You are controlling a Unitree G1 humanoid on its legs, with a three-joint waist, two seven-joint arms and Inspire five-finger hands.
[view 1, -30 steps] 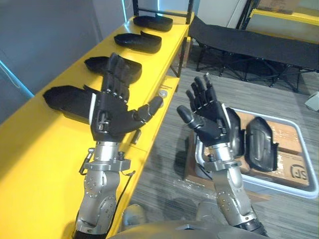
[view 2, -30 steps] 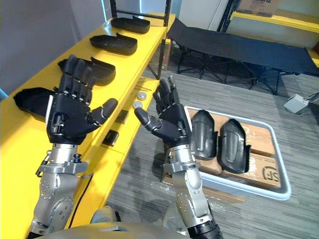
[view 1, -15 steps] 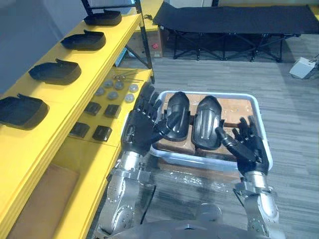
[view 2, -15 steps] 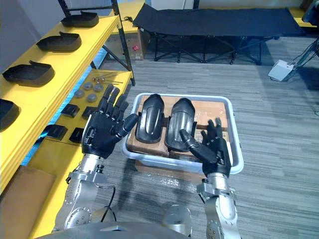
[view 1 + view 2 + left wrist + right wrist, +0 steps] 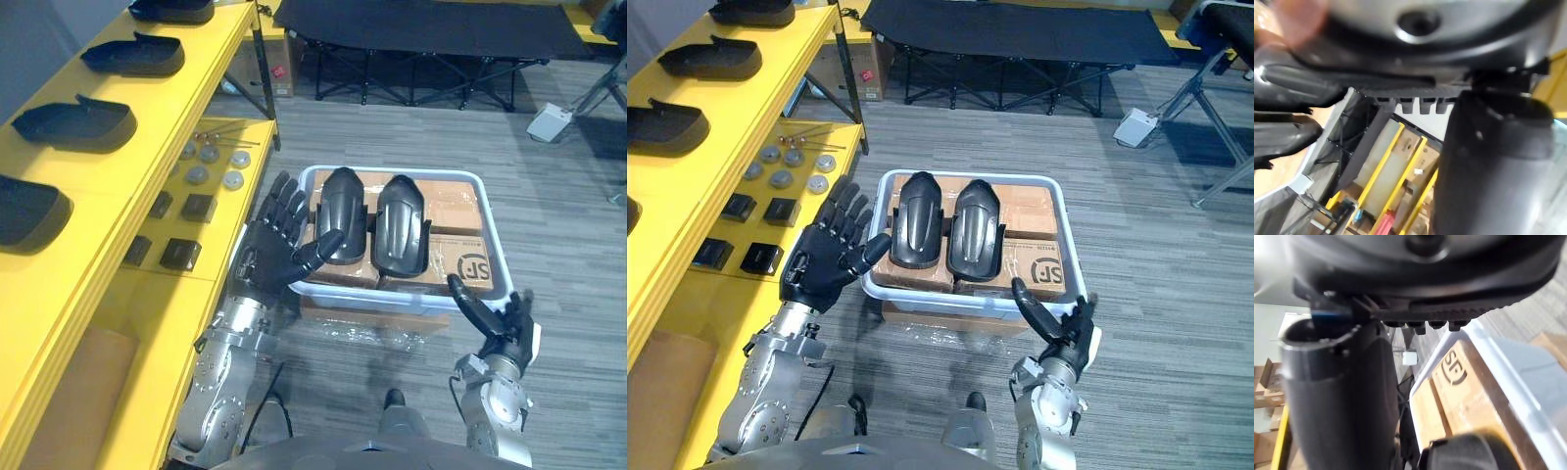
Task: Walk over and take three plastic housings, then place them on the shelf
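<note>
While two plastic housings (image 5: 339,227) lay side by side in the white tray (image 5: 392,298), both the left robot hand (image 5: 272,259) and the right robot hand (image 5: 504,333) hovered beside it, fingers spread, holding nothing.

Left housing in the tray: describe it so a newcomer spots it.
Beside the yellow shelf, a white tray on the floor holds cardboard boxes. Two black shells lie on them: the left housing sits nearer the shelf, by the thumb of the left hand, unlike the right housing.

We see black plastic housings (image 5: 917,220), brown cardboard boxes (image 5: 1027,211), a white crate (image 5: 1071,245), a yellow shelf (image 5: 686,186), and a grey floor (image 5: 1176,294) with fine darker stripes.
</note>
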